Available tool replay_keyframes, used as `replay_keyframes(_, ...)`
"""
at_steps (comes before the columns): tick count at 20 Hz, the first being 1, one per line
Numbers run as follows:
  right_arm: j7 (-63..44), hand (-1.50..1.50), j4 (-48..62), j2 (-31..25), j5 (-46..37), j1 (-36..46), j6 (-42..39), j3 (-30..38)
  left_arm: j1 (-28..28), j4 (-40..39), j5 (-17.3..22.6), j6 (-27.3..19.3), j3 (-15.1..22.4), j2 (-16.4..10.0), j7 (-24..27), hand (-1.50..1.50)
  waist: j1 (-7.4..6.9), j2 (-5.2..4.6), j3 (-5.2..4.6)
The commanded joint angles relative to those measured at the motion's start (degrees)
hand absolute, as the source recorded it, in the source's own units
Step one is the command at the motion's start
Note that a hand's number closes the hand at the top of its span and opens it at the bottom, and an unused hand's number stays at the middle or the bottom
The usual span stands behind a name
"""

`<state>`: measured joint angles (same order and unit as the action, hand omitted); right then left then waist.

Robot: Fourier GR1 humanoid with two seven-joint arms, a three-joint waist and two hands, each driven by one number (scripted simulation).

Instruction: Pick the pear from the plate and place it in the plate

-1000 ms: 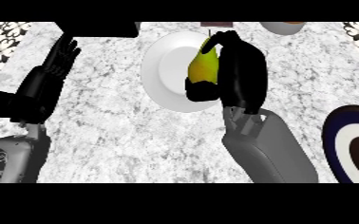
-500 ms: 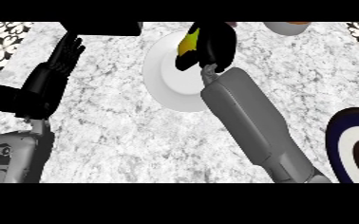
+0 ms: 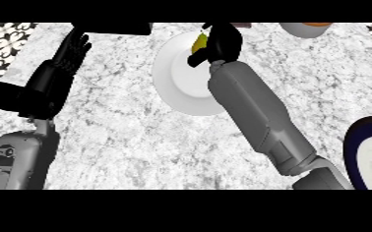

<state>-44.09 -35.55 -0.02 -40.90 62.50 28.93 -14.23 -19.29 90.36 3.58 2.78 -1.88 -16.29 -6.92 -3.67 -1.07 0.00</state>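
We see the black fingers of the right hand [image 3: 222, 43] curled round the pear [image 3: 201, 42], over the far rim of the white plate [image 3: 178, 86] near the counter's far edge. Only a narrow yellow-green strip of the pear shows between thumb and fingers. That strip runs lengthwise toward the far edge, thin end farthest from us. The rest is hidden, so we cannot tell whether the pear touches the plate. The plate is smooth, round and plain, partly covered by the grey right forearm [image 3: 254, 113]. The counter [image 3: 131, 142] is speckled grey-white stone. The left hand [image 3: 69, 59] rests open by the left edge, fingers straight. A dark-rimmed plate [image 3: 352, 152] is cut off at the right edge.
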Motion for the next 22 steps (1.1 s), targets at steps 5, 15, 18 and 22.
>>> replay_keyframes(5,13.9,-1.50,6.3,0.0,13.5,0.9,8.0,1.8,-1.6,-1.8,-0.8,0.2,1.6,1.8,0.5,0.00,-1.02,-0.45,0.04)
replay_keyframes(15,26.1,-1.50,2.4,0.0,25.3,1.1,22.2,7.3,-2.2,-3.9,-0.5,1.0,-1.0,0.3,1.6,0.00,0.22,-0.06,0.04)
replay_keyframes(18,28.3,-1.50,1.8,0.0,27.4,0.9,23.9,8.6,0.8,1.1,1.0,1.5,-1.7,-0.4,-1.5,0.00,1.25,0.65,0.04)
replay_keyframes(22,30.4,-1.50,-6.3,0.0,29.6,-6.7,25.1,6.9,0.6,1.1,-1.4,-0.8,-1.3,0.5,-2.5,0.00,3.45,1.15,0.03)
